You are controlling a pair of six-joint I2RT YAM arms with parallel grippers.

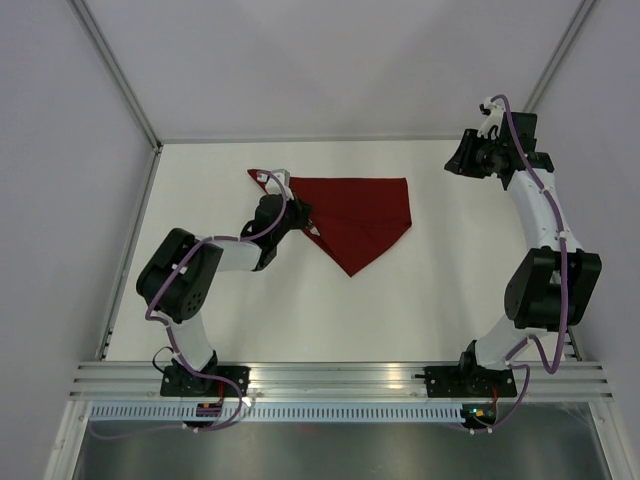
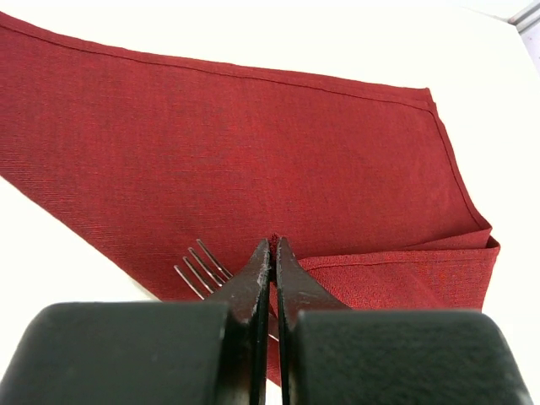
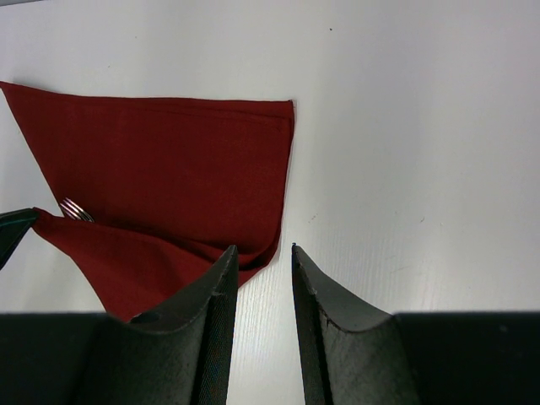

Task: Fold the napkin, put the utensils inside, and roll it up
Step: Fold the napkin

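The dark red napkin [image 1: 360, 215] lies folded into an uneven four-sided shape in the middle of the table, with a flap turned over along its near-left side [image 2: 405, 274]. Fork tines [image 2: 201, 268] stick out from under that flap, also seen in the right wrist view [image 3: 76, 209]. Any other utensils are hidden. My left gripper [image 2: 273, 243] is shut on the napkin, pinching the flap's edge right beside the tines [image 1: 303, 215]. My right gripper [image 3: 263, 250] is open and empty, held above the table at the back right [image 1: 458, 160], off the napkin's [image 3: 169, 160] right corner.
The white table [image 1: 450, 280] is bounded by a metal rail [image 1: 340, 375] at the near edge and grey walls on the other sides. The left arm's elbow [image 1: 180, 275] lies low over the table's left part.
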